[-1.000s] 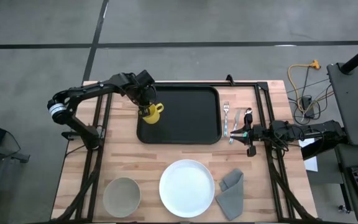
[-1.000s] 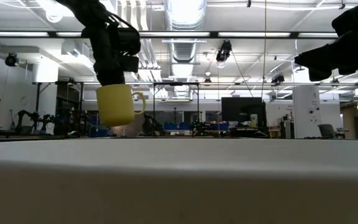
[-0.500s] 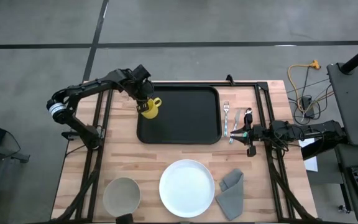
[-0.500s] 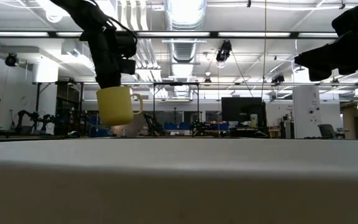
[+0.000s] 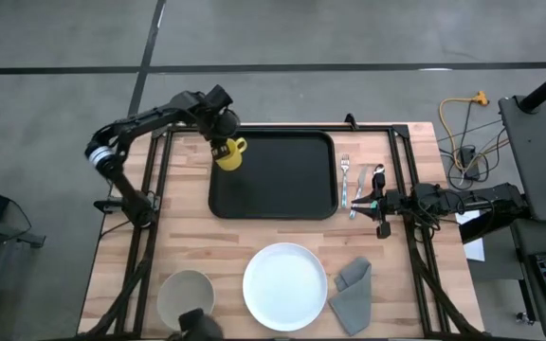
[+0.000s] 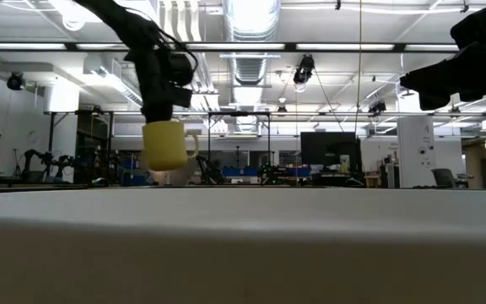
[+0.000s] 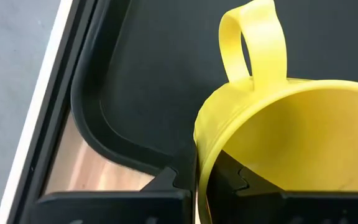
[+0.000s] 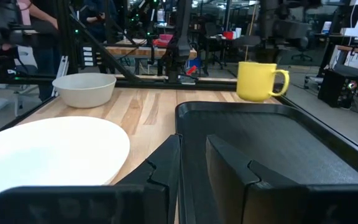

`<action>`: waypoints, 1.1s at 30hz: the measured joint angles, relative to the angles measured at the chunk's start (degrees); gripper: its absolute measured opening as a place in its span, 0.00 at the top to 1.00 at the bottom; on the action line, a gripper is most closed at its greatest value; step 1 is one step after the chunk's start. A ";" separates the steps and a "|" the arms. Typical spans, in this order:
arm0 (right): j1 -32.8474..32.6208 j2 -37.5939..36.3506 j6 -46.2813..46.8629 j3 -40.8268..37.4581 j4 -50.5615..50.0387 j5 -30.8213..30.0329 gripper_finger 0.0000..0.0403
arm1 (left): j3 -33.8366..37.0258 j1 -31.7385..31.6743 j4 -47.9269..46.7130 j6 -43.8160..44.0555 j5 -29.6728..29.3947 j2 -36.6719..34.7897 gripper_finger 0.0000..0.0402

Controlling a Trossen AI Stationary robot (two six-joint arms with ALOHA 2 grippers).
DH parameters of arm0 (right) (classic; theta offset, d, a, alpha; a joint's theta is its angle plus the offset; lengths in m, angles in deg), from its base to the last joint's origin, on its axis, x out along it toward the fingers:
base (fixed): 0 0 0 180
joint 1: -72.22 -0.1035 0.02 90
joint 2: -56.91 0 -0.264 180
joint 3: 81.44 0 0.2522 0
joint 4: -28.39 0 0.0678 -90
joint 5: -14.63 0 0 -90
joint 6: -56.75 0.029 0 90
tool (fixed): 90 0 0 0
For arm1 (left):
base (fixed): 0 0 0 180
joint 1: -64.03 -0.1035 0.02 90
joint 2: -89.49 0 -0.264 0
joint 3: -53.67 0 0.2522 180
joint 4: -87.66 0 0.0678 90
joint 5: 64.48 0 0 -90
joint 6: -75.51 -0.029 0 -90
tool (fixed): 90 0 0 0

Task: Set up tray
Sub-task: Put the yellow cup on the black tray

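Left claw (image 5: 224,142): gripping the yellow mug (image 5: 229,153) by its rim, hovering over the tray (image 5: 282,180) corner.
Right claw (image 5: 379,203): waiting, nearly closed, beside the cutlery (image 5: 358,180).

The tray (image 5: 282,180) is a large flat black rectangle with rounded corners and a low raised rim. It lies flat on the wooden bench (image 5: 188,237), toward the far side and near the middle. Its dark floor is bare, with nothing resting on it.
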 joint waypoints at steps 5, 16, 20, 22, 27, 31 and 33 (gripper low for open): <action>0.00 0.00 0.00 -0.02 0.00 0.00 0.81 | -9.28 -0.82 -4.52 -0.61 -0.89 7.77 1.00; 0.02 0.00 0.00 -0.02 0.00 -0.02 0.83 | -17.76 -4.49 -6.16 2.00 -3.83 15.51 1.00; 0.01 0.00 0.00 -0.01 0.00 -0.02 0.83 | -16.05 -5.76 -5.51 3.01 -8.02 16.02 1.00; 0.00 0.00 0.00 0.00 0.00 0.00 0.83 | -15.05 -6.08 -4.46 3.16 -8.17 16.02 1.00; 0.01 0.00 -0.01 0.00 0.00 -0.01 0.81 | -13.18 -6.71 -2.43 3.96 -8.03 15.97 1.00; 0.00 0.00 0.00 -0.02 0.00 -0.02 0.80 | -11.59 -6.75 1.28 3.98 -8.07 15.97 1.00; 0.02 0.00 0.00 -0.02 0.00 -0.02 0.81 | -11.08 -6.71 2.17 4.00 -8.03 15.97 1.00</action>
